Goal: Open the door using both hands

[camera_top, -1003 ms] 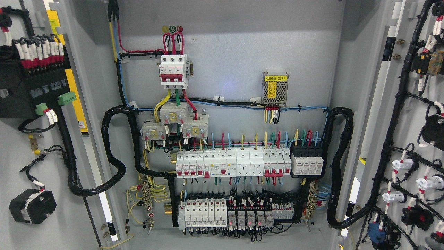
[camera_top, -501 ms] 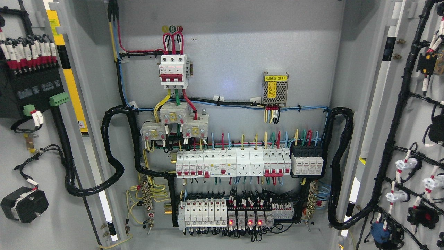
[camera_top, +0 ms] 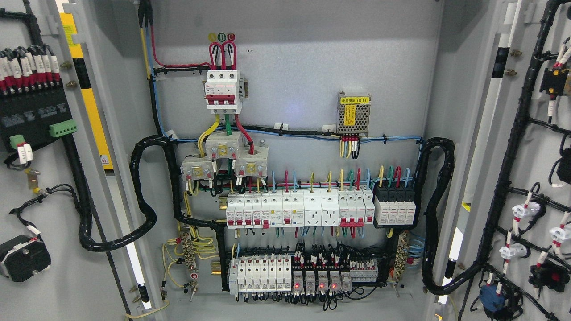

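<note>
1. Both cabinet doors stood swung wide; left door (camera_top: 40,187) filled the left edge, right door (camera_top: 535,178) the right edge, inner faces turned toward the camera
2. Neither robot hand was in view, so finger state could not be told
3. Back panel (camera_top: 290,67) fully exposed: red-and-white main breaker (camera_top: 224,91) up top, row of white breakers (camera_top: 296,209) mid, small relays (camera_top: 316,281) with red lights at the bottom
4. Thick black cable loops (camera_top: 142,191) ran from the cabinet body across each hinge side to the door parts
5. Task looked basically done, doors open
6. Risk: pushing either door further could pull those cable loops tight and strain the wiring at the hinge
7. Risk: lights lit suggest the panel was live; a hand drifting inside could bump a breaker or snag loose yellow wires (camera_top: 178,249)
</note>
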`<state>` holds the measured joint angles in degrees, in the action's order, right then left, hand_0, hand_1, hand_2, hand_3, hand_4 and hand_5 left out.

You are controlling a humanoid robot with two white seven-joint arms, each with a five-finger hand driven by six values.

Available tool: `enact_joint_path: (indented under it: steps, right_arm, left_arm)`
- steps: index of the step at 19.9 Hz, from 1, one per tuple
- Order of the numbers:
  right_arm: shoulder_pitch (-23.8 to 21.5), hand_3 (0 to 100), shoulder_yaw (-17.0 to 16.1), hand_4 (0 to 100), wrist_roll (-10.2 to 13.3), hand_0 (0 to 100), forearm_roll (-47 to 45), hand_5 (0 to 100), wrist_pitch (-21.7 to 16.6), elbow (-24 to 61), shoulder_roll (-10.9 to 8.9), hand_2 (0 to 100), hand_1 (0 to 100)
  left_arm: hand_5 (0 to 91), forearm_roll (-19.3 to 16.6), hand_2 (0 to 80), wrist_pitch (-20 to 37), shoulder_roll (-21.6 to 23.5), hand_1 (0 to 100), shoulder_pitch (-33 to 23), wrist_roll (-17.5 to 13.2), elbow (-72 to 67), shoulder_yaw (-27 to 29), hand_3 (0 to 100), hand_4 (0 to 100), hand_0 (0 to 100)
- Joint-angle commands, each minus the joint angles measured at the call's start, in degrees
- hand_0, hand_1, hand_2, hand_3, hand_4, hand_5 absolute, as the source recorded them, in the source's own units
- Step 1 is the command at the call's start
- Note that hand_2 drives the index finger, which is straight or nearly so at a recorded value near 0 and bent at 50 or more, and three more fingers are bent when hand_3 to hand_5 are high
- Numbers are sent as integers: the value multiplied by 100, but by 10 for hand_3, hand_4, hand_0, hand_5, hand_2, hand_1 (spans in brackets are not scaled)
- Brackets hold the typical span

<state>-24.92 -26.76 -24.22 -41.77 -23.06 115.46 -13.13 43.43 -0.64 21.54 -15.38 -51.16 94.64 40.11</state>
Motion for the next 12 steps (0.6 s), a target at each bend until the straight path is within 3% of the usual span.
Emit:
enact_joint_path:
  steps: [1, 12]
  right_arm:
    - [22, 0, -242, 0, -13, 214, -6, 0, -6, -147, 21, 0, 65]
    - [31, 0, -242, 0, -22, 214, -6, 0, -59, -138, 21, 0, 65]
  left_arm:
    - [0, 16, 187, -24, 438, 0, 254, -8, -788, 103, 349, 246, 0]
    - [0, 16, 191, -24, 676, 0, 439, -131, -1219, 103, 353, 248, 0]
